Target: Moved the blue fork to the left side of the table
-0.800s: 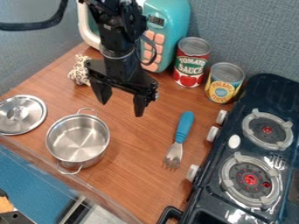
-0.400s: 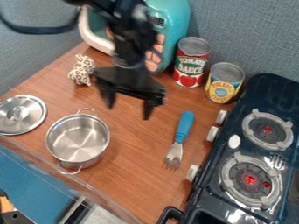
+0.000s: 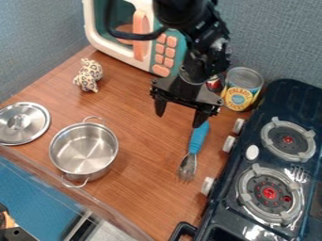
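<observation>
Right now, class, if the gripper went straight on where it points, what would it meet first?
The gripper points down, so likely the blue fork, whose handle shows just past one fingertip, or else the tabletop; depth is unclear.

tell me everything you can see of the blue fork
The fork has a blue, plastic-looking handle and a shiny, metal-looking head with tines. It lies on the table between pot and stove, handle toward the back wall. One finger of the open tool overlaps the handle's end; whether they touch is unclear.
</observation>
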`<state>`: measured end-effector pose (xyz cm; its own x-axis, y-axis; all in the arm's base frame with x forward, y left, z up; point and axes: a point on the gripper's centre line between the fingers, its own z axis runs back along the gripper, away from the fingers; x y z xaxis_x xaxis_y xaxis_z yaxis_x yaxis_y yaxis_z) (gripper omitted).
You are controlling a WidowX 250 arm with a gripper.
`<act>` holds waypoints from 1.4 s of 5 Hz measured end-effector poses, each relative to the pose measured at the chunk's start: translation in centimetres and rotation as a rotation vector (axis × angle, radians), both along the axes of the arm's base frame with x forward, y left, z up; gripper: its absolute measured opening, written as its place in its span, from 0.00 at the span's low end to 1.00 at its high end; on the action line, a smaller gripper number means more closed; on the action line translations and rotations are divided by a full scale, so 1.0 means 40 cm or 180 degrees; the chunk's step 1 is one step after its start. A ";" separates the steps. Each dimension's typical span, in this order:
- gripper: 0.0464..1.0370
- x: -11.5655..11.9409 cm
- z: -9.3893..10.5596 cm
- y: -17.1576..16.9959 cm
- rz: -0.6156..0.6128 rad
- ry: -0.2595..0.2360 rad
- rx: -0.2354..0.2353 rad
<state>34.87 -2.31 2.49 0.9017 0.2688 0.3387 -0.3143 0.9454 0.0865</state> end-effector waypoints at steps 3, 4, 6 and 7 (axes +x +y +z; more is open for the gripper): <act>0.96 0.065 -0.091 -0.040 -0.0172 0.0291 -0.0512; 0.96 0.066 -0.118 -0.049 -0.0211 0.0396 -0.0555; 0.62 0.073 -0.143 -0.061 -0.0209 0.0432 -0.0541; 0.37 0.070 -0.145 -0.060 -0.0172 0.0419 -0.0525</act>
<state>37.65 -4.70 -3.30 0.9498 0.2609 0.1724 -0.2590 0.9653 -0.0338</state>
